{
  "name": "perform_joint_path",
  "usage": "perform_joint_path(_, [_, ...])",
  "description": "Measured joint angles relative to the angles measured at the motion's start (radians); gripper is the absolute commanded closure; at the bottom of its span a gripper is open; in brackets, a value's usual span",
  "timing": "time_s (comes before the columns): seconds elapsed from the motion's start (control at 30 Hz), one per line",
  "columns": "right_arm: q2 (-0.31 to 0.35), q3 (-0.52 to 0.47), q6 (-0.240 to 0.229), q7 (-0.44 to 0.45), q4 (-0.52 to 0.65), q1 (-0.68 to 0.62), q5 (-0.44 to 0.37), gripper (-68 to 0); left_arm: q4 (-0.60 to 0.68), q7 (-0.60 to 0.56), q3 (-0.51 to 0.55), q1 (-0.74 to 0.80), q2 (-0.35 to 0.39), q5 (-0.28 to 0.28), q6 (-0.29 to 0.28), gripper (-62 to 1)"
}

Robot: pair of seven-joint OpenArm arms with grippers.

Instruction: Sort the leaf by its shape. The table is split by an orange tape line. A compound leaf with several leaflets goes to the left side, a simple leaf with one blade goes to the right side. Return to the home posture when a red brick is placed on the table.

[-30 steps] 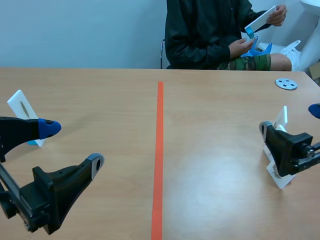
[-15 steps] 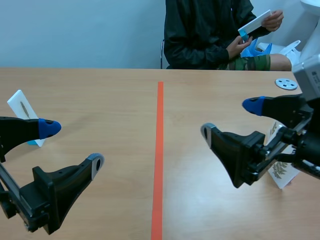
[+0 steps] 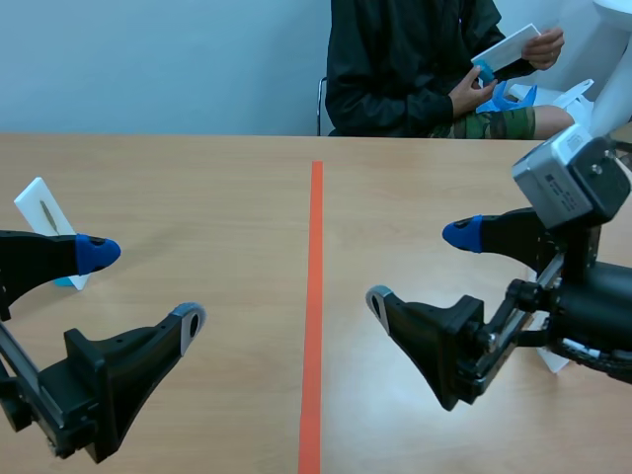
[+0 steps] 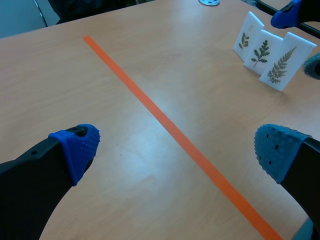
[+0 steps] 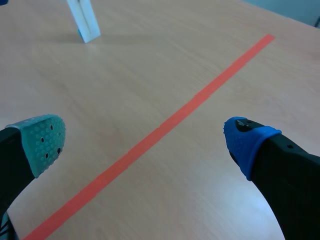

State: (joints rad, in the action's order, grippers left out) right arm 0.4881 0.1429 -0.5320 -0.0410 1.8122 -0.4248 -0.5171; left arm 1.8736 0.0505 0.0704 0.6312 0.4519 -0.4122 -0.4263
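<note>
Leaf cards are standing on both sides of the orange tape line [image 3: 315,296], and neither gripper is holding one. Nearest the robot, the left gripper [image 3: 143,286] is hovering low over the left half of the table [image 3: 197,178] with its fingers spread wide and nothing between them. The right gripper [image 3: 420,265] is hanging over the right half, just beside the line, likewise spread and empty. Both are judged to be waiting with their fingers apart so that either one can close on a card without first opening. Farther out, a single card [image 3: 44,212] is leaning on the left side just beyond the left gripper's blue pad, outside its span; it is showing one slim blade. On the right side, a group of three cards [image 4: 261,50] is standing upright close together, beside and behind the right arm, well apart from the left gripper; each is showing a finely divided, fern-like leaf. The cards are standing on edge, probably to keep the leaf faces readable. Farthest, a person [image 3: 405,69] is holding another card [image 3: 509,49] off the table, probably the next one to be sorted. No red brick is showing.
</note>
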Motion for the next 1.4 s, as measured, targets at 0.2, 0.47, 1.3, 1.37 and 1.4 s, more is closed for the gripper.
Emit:
perform_joint_path(0.2, [-0.051, 0.056, 0.08, -0.039, -0.001, 0.0, 0.038, -66.7, 0.0, 0.0, 0.0, 0.0, 0.0, 0.0, 0.0, -62.3])
perform_joint_path(0.47, [-0.061, 0.074, 0.095, -0.074, -0.001, 0.0, 0.049, -66.7, 0.0, 0.0, 0.0, 0.0, 0.0, 0.0, 0.0, -62.3])
perform_joint_path(1.3, [-0.061, 0.074, 0.095, -0.144, 0.074, -0.003, 0.1, -66.7, 0.0, 0.0, 0.0, 0.0, 0.0, 0.0, 0.016, -62.3])
perform_joint_path(1.37, [-0.061, 0.074, 0.099, -0.144, 0.074, -0.003, 0.103, -66.7, 0.0, 0.0, 0.0, 0.0, 0.0, 0.0, 0.016, -62.3])
perform_joint_path(1.4, [-0.061, 0.074, 0.099, -0.144, 0.074, -0.003, 0.103, -66.7, 0.0, 0.0, 0.0, 0.0, 0.0, 0.0, 0.016, -62.3])
